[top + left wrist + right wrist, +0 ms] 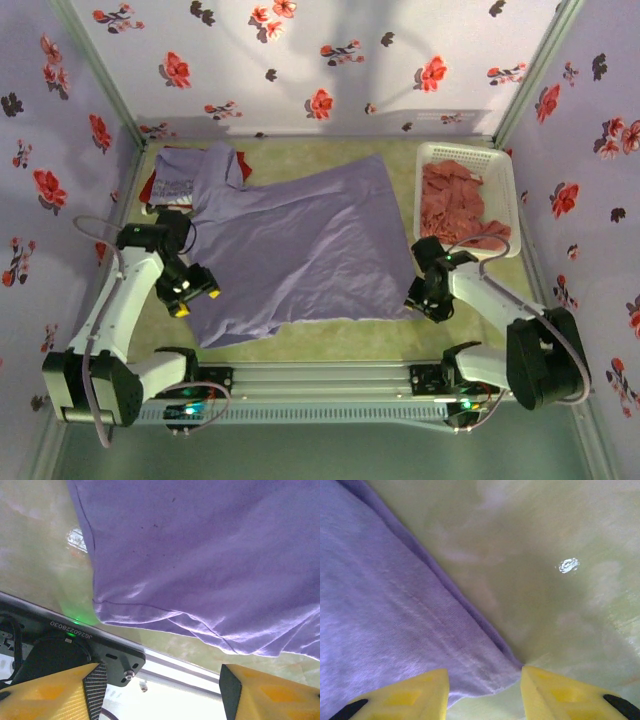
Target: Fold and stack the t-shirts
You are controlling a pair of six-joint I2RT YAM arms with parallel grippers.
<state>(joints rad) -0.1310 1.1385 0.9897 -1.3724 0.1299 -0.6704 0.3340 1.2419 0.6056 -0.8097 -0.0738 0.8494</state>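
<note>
A lavender shirt (300, 240) lies spread flat over the middle of the table (380, 335); the left gripper (197, 300) is raised by its near left edge, fingers spread wide with nothing between them, the hem just ahead; the right gripper (425, 300) is at the near right corner, fingers parted, the corner's tip lying in the gap; a lettered purple shirt (178, 180) rests on a red shirt (148, 188) at the far left; salmon shirts (455, 200) fill the basket (505, 190) at far right.
</note>
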